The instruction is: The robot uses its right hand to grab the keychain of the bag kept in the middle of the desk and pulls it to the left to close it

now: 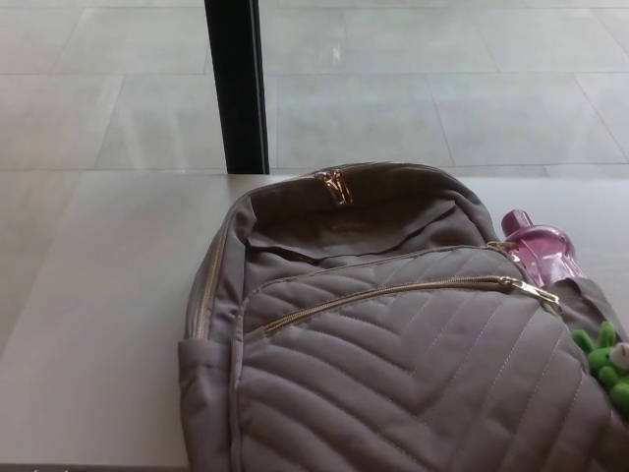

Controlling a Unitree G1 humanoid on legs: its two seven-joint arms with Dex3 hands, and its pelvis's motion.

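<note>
Single head cam, pitched down over the desk (98,324). Close in: backpack (393,364) fills lower frame, cropped bottom and right; tiled floor (442,88) beyond.

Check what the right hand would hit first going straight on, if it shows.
The right hand is out of view, so no heading shows. The green toy sits nearest the picture's right edge.
</note>
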